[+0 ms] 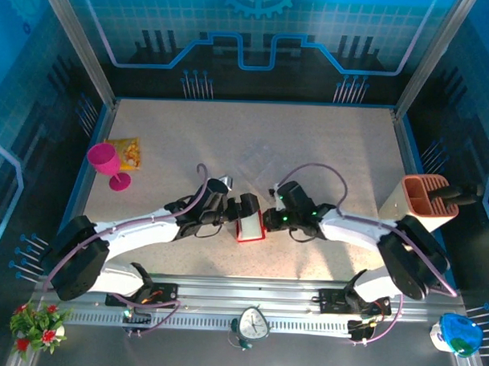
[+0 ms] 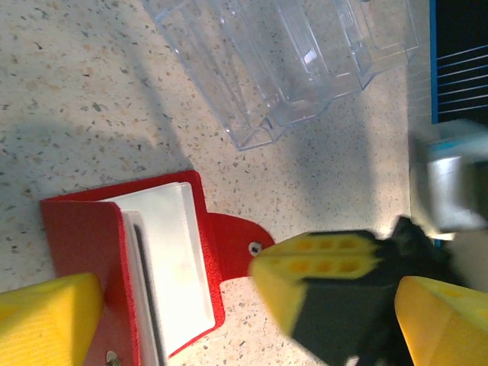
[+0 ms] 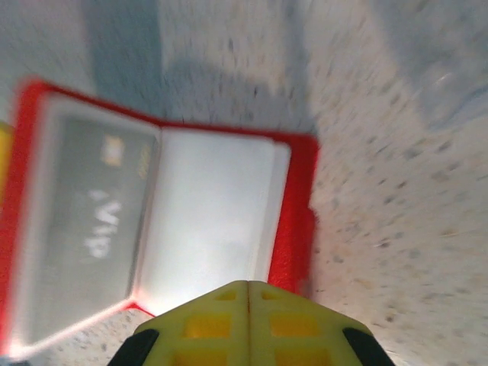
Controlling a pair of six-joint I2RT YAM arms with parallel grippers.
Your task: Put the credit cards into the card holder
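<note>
Open card holder (image 1: 250,229), goblet (image 1: 108,164) on speckled table (image 1: 342,146)

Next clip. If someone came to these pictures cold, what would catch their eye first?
First, the open red card holder at the near middle of the table, with the left gripper open above it and the shut right gripper close beside it. In the right wrist view, a grey card marked VIP sits in the holder's left pocket. After that, the pink goblet standing at the table's left side.
</note>
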